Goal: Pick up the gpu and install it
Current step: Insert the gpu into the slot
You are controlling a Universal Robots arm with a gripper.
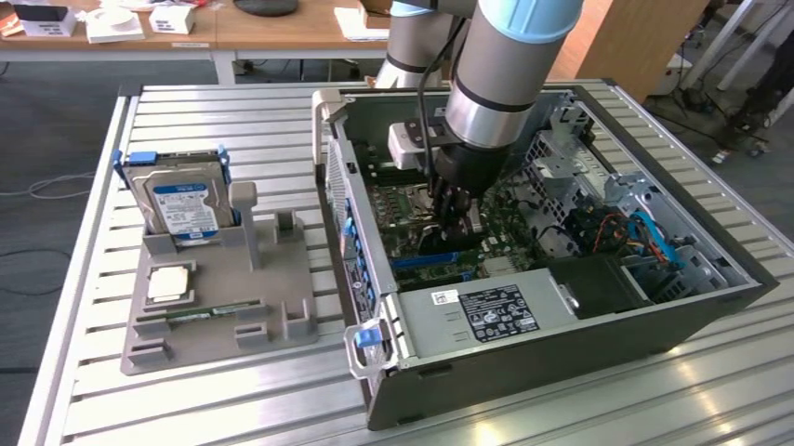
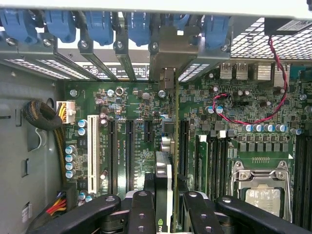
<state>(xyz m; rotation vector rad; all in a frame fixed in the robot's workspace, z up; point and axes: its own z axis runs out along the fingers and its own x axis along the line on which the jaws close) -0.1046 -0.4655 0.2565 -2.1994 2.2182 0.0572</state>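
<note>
Since the gpu [image 2: 164, 170] looks thin, stiff and fragile — an edge-hold suits it — the gripper [image 2: 167, 204] is clamped on its upper edge.

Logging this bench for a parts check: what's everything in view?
table: one, silver slatted metal, under everything
computer case: one, dark grey, open, exterior view's right
circuit board: one, green, inside the case
power supply: one, silver, case's near edge
holder: one, grey, exterior view's left
hard drive: one, silver with blue rails, upright in the holder
square chip: one, pale, lying in the holder
memory stick: one, green, lying in the holder
graphics card: one, dark, edge-on at the board's slots
gripper: one, black, inside the case, shut on the graphics card
arm: one, silver and light blue, reaching into the case
</note>
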